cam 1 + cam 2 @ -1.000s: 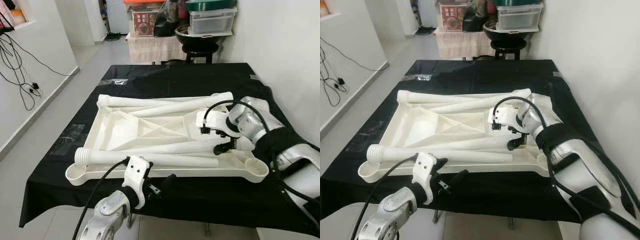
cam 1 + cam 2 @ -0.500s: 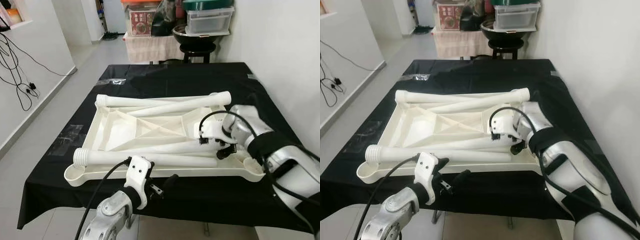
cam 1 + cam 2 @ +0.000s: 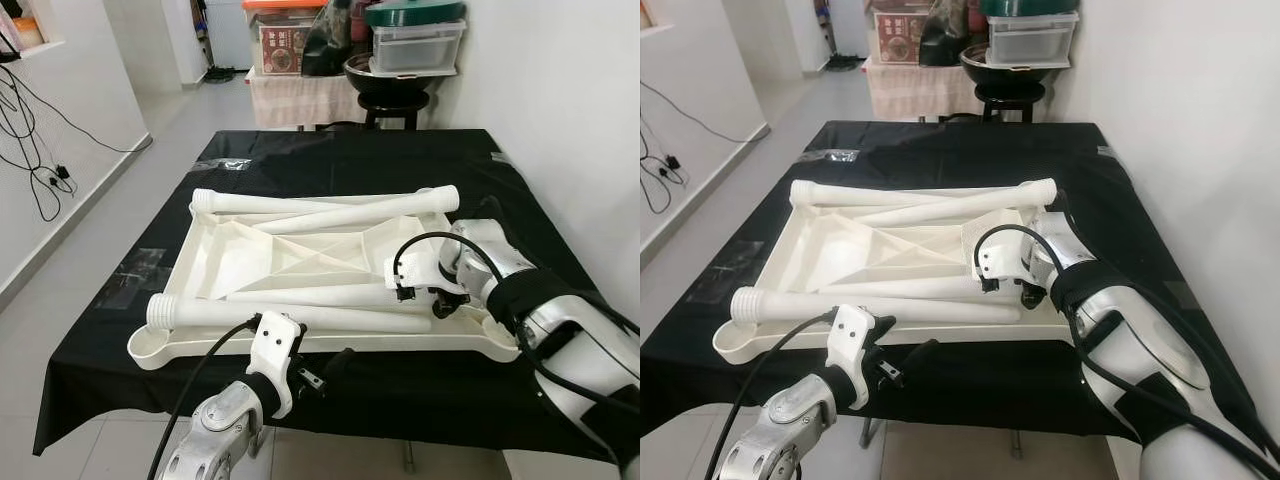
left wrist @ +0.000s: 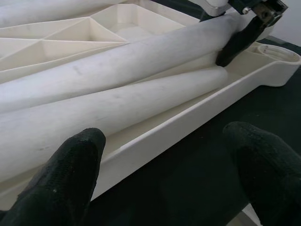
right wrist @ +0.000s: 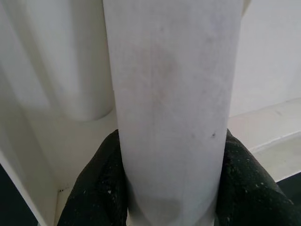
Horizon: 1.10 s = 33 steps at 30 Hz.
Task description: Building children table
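Observation:
A white children's tabletop (image 3: pixel 330 350) lies upside down on the black-clothed table (image 3: pixel 350 150), with several loose white legs lying in it. My right gripper (image 3: pixel 445 297) is shut on the right end of the second leg from the front (image 3: pixel 310 295); in the right wrist view the black fingers (image 5: pixel 94 183) press both sides of that leg (image 5: pixel 169 94). The front leg (image 3: pixel 290 318) lies beside it, and two more legs (image 3: pixel 330 215) cross at the back. My left gripper (image 4: pixel 162 174) hovers open just in front of the tabletop's front rim (image 4: pixel 188 122), holding nothing.
Black cloth reaches the table's edges. A stool (image 3: pixel 395 100) with a dark bowl and plastic boxes (image 3: pixel 415 40) stands behind the table. A white wall runs close along the right. Cables (image 3: pixel 40 170) hang on the left wall above bare floor.
My right gripper has sunk lower and nearer with the leg's end, bringing it down into the tabletop. The left gripper has stayed in place. The camera shifted slightly.

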### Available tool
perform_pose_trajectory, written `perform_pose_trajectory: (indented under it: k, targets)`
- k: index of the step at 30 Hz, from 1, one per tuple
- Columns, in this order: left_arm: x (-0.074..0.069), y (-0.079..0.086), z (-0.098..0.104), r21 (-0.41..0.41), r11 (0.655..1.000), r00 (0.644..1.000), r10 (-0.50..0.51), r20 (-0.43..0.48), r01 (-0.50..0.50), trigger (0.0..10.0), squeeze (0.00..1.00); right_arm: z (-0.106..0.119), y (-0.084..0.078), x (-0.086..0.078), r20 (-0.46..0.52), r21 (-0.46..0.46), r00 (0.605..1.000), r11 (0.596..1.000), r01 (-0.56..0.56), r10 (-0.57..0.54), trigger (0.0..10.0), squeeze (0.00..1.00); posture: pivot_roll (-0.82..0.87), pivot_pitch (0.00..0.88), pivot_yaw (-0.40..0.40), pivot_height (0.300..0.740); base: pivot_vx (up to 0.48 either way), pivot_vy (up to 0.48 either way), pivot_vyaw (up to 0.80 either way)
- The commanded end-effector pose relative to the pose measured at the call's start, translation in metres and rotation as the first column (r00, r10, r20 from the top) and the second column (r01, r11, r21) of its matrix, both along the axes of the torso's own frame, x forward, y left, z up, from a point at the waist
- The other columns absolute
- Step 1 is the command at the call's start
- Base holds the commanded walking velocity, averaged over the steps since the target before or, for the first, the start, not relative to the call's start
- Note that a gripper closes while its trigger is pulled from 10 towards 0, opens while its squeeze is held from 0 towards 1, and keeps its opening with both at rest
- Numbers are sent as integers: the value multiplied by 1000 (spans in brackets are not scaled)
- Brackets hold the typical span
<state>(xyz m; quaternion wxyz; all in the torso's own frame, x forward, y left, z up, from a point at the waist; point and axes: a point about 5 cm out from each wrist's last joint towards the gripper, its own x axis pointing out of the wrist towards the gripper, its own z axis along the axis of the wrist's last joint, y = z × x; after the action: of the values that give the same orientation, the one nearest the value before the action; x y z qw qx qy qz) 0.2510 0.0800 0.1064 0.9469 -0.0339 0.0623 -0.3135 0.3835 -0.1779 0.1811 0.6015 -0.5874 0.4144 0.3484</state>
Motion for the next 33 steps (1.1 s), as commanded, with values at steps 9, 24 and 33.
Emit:
perform_pose_trajectory:
  k: [9,24,33]
  targets:
    - [5,9,-1,52,998,1000,19,21,-20,10000,0,46,18,9,85,623,986,780,59,-143,0,0,-46,0,24,740,0,0,0]
    - [28,27,38,-104,973,963,220,152,-206,10000,0,66,35,-9,-8,962,944,-262,-83,-330,0,0,-50,0,56,740,0,0,0]
    - [43,50,45,-109,948,934,314,169,-299,10000,0,33,60,-26,-40,897,918,-418,-141,-395,10000,0,-63,0,78,740,0,0,0]
